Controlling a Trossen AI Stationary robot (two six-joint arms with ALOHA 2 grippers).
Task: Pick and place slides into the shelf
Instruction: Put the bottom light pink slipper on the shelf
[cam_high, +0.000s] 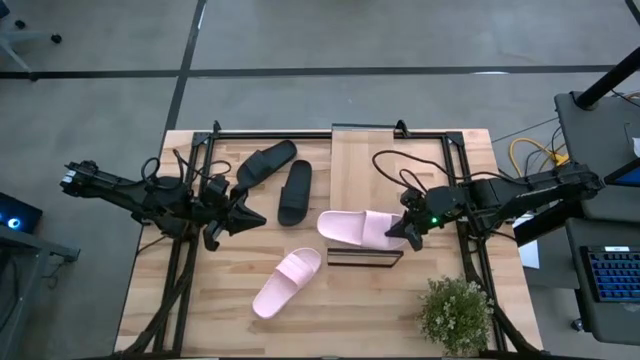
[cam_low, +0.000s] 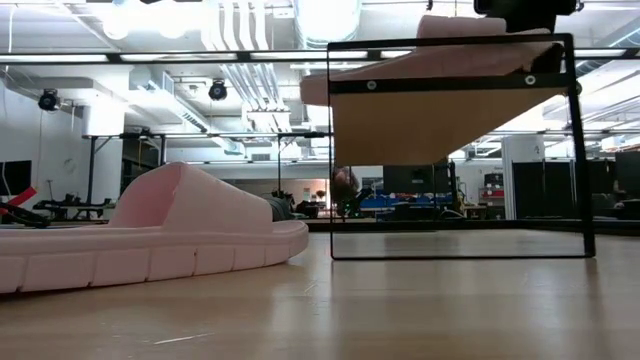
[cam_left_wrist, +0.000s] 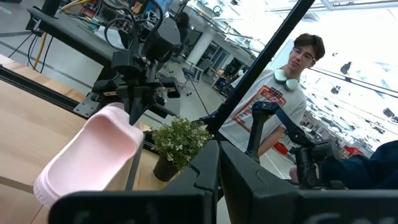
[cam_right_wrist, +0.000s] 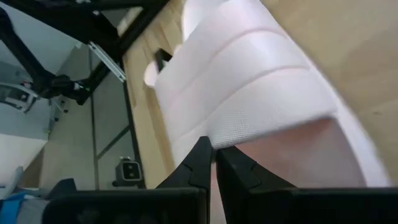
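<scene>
Right gripper (cam_high: 412, 236) clenched on pink slide (cam_high: 360, 228), apparently resting atop shelf (cam_high: 365, 257) just right of table's middle. Placing step; next: release, lift clear. Second pink slide (cam_high: 286, 282) by front edge, black slides (cam_high: 281, 178) toward back. Left gripper (cam_high: 240, 217) clenched, empty.

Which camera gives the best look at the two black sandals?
The high view: both black slides lie whole and unobstructed on the table beside the left gripper. The low view shows only part of one behind the pink slide, and both wrist views do not show them.
</scene>
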